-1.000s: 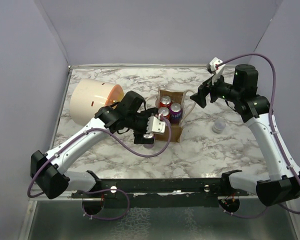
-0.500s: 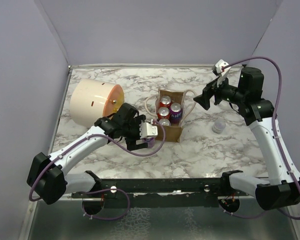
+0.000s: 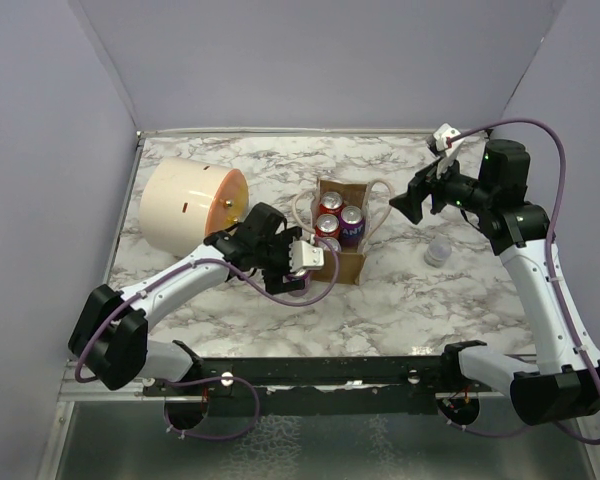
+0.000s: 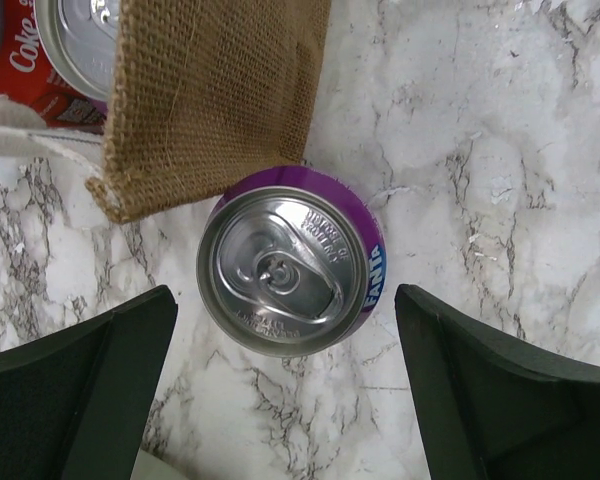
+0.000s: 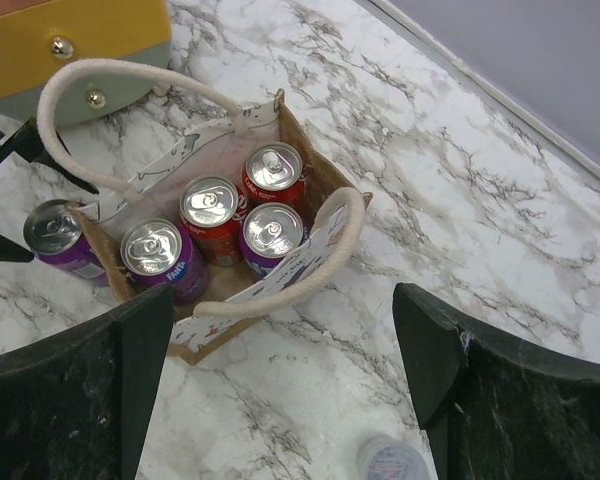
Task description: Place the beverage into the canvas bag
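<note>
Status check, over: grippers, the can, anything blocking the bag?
Left gripper open over purple Fanta can, upright on table beside canvas bag. Right gripper open, empty. Four cans inside; space tight.

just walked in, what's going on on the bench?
The left tool hangs open directly over a purple Fanta can, which stands upright on the table right beside the canvas bag; nothing is gripped yet. The bag already holds four cans. The right tool is open too, hovering up and to the right of the bag, holding nothing.
</note>
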### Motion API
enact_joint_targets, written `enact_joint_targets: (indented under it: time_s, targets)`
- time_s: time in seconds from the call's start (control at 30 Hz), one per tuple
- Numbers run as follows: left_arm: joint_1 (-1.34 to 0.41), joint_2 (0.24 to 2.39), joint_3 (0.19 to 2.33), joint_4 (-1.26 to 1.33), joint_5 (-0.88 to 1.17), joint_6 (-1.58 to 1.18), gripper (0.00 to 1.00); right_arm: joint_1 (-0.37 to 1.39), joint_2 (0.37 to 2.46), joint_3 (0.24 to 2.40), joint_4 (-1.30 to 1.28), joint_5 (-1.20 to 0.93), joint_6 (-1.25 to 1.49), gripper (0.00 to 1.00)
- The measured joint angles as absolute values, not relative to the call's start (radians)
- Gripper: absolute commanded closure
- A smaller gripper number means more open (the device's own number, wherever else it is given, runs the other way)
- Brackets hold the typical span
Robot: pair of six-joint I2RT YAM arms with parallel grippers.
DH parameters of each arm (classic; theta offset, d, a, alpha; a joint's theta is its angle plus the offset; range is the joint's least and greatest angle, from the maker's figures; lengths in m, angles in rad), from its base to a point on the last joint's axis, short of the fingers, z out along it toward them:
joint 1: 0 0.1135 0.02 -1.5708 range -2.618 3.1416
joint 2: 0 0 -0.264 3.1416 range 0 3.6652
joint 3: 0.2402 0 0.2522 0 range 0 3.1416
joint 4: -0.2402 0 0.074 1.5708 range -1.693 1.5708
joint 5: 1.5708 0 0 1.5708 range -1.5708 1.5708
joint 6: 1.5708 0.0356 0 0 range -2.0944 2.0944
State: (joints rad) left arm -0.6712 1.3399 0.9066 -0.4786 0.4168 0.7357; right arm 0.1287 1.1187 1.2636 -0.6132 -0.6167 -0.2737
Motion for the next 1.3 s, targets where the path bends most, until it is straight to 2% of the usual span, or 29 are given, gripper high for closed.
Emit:
enact_joint_targets:
  time_s: [0.23,0.5,0.6,0.77,1.03,1.3]
  targets:
    - [-0.672,1.378,0.907,-0.464,0.484,0.72,0.18,0.127,1.119,1.255,-0.61,-0.623,-0.273,0.1]
    - [-0.671,1.392,0.909,-0.439,0.52,0.686,0.37,0.122,1.119,1.235,-0.599,-0.627,-0.267,0.1]
    - [-0.671,1.393,0.909,-0.438,0.532,0.672,0.48,0.122,1.118,1.232,-0.599,-0.627,-0.267,0.1]
    - [-0.672,1.394,0.909,-0.444,0.553,0.669,0.72,0.116,1.118,1.229,-0.598,-0.63,-0.267,0.1]
    - [-0.672,1.356,0.931,-0.601,0.592,0.75,1.0,0.115,1.112,1.221,-0.598,-0.631,-0.268,0.09]
    - [-0.672,1.289,1.097,-0.845,0.671,0.828,1.0,0.102,1.1,1.221,-0.599,-0.635,-0.277,0.07]
